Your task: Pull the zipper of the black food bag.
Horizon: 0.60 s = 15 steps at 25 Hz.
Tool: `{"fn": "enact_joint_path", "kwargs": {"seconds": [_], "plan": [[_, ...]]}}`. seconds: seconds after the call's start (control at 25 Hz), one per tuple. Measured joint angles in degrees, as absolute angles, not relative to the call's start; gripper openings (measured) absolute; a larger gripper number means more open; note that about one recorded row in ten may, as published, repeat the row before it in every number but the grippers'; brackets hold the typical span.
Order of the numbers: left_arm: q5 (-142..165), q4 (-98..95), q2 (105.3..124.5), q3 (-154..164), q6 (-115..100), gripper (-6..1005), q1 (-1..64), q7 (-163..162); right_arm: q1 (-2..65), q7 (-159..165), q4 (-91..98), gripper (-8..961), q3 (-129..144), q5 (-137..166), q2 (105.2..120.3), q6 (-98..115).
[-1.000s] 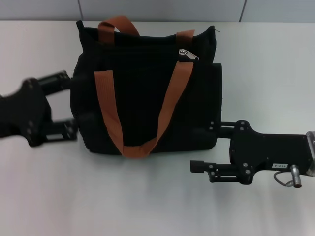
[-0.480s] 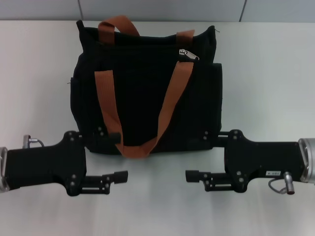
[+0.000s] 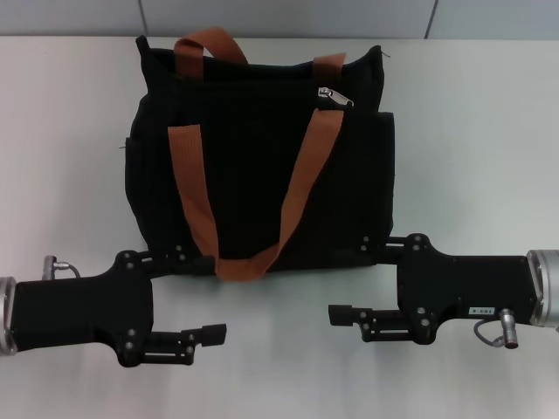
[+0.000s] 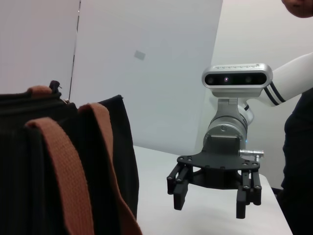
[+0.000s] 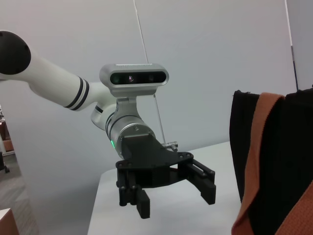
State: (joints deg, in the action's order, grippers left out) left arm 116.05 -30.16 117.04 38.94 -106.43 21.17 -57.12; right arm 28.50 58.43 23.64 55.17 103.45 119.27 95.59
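bag (image 3: 262,166) on table (image 3: 472,131), a gripper at each near corner.

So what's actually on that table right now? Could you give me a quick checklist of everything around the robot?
Surface: white table, mostly bare.
Job's things: black food bag with orange-brown handles; its silver zipper sits near the top, untouched.
Clutter: nothing seen.
Grippers: left gripper and right gripper both open, pointing at each other just in front of the bag, holding nothing.
Cables: short cable loop by the right wrist.
Surroundings: pale wall panels; a person in dark clothing stands nearby.
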Motion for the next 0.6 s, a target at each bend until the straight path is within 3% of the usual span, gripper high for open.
{"fn": "enact_joint_path", "kwargs": {"seconds": [0.6], "plan": [[116.2,-29.0,116.77,38.9,-106.4,829,21.6,-57.1,28.7,58.1,23.6,695,55.2,103.2,119.26,95.4]]}}
